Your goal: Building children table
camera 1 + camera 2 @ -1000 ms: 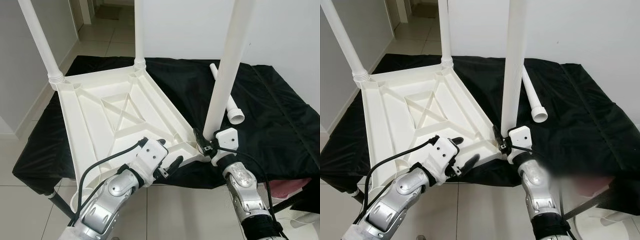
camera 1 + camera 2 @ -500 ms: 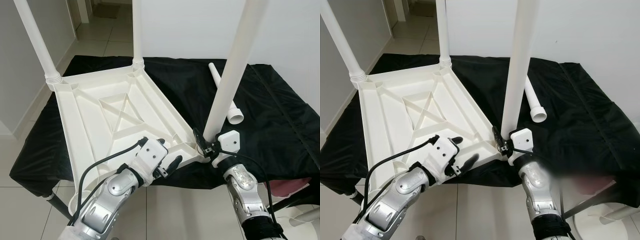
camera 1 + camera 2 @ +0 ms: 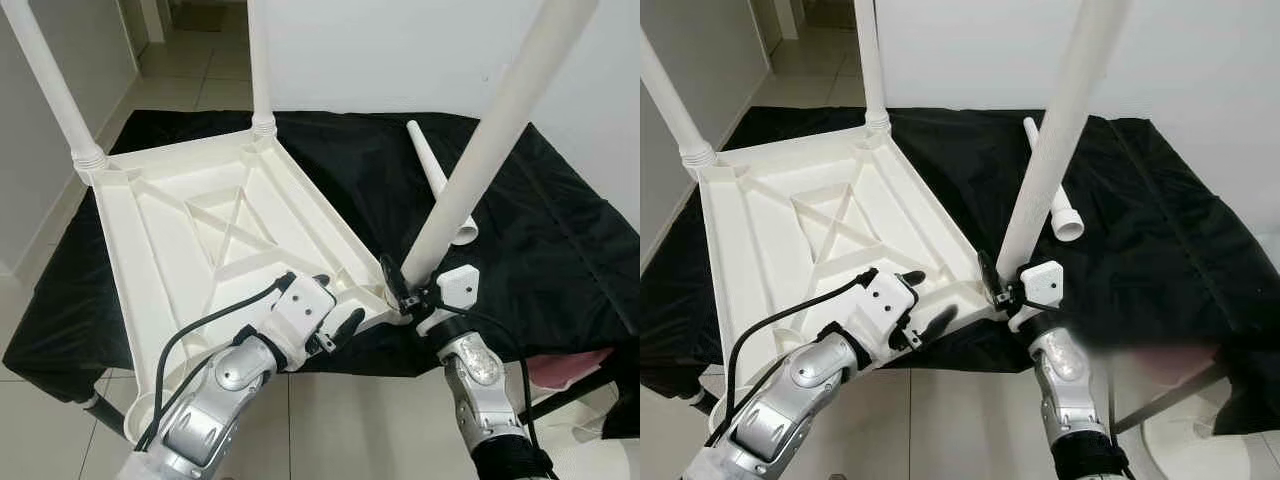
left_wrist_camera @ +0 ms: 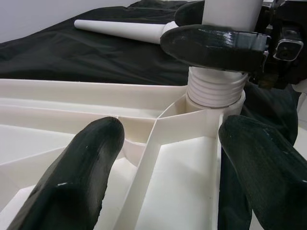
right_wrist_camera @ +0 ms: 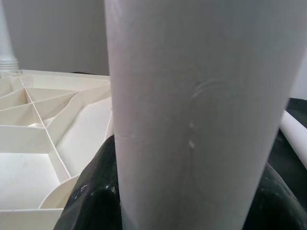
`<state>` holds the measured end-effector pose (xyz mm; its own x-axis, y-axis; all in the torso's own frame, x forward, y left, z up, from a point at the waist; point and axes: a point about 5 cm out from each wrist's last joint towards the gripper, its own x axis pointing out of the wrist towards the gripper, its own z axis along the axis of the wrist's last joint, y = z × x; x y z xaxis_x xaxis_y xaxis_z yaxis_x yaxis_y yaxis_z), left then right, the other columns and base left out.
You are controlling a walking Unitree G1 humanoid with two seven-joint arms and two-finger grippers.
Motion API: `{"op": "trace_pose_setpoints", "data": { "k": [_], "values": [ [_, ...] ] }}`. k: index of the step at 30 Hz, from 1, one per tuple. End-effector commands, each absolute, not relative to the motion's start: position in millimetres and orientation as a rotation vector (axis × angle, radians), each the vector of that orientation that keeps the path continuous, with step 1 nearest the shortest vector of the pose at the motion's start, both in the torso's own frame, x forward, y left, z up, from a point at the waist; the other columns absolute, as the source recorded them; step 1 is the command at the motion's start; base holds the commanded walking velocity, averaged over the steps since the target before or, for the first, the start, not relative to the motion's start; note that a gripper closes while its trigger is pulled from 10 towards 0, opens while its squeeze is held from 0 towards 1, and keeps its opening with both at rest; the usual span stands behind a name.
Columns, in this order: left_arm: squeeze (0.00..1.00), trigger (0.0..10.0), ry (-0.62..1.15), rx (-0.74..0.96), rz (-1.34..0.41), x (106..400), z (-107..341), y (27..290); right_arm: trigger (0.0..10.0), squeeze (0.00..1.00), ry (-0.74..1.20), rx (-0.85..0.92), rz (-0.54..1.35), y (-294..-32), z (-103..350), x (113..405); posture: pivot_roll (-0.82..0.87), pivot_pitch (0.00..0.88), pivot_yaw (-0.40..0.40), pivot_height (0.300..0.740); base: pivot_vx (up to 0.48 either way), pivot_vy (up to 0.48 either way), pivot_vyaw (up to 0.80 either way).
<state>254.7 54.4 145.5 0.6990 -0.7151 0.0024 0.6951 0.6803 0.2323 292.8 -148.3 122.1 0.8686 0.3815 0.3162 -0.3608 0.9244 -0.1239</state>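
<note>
You have the white tabletop lying upside down on a black cloth, ribbed underside up. Two legs already stand in its far corners: one at 10 o'clock and one at 12 o'clock.

Your right gripper is clamped on the third leg just above its threaded end, black fingers pressed against both sides of the tube. That leg sits at the near right corner socket and leans away toward 1 o'clock, not upright.

Your left gripper rests at the near edge of the tabletop, just beside that same corner, with its fingers spread and straddling a rib, holding nothing.

The fourth leg lies loose on the cloth at 1 o'clock, behind the tilted leg and partly crossed by it. Tiled floor runs off at 11 o'clock, and a white wall stands behind the cloth.
</note>
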Motion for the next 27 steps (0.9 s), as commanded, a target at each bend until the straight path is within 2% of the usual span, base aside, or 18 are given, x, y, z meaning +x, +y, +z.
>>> {"op": "trace_pose_setpoints", "data": {
  "k": [1,5,11,27],
  "values": [
    [0.00,10.0,-0.085,0.240,-0.794,254.8,143.9,56.7,10.0,0.00,-0.263,-0.043,0.423,-143.9,104.6,287.4,0.06,0.093,-0.016,0.740,0.000,0.000,0.00],
    [0.00,10.0,-0.086,0.240,-0.783,255.8,144.3,58.2,10.0,0.00,-0.260,-0.020,0.423,-143.4,102.1,284.3,0.06,0.093,-0.016,0.740,0.000,0.000,0.00],
    [0.00,10.0,-0.093,0.243,-0.772,257.9,145.3,59.0,10.0,0.00,-0.203,0.120,0.349,-146.1,96.5,287.9,0.06,0.093,-0.014,0.740,0.000,0.000,0.00],
    [0.00,10.0,-0.094,0.260,-0.764,259.1,142.4,59.7,10.0,0.00,-0.077,0.059,0.360,-144.9,94.4,300.5,0.06,0.088,-0.023,0.740,0.000,0.000,0.00]
  ]
}}
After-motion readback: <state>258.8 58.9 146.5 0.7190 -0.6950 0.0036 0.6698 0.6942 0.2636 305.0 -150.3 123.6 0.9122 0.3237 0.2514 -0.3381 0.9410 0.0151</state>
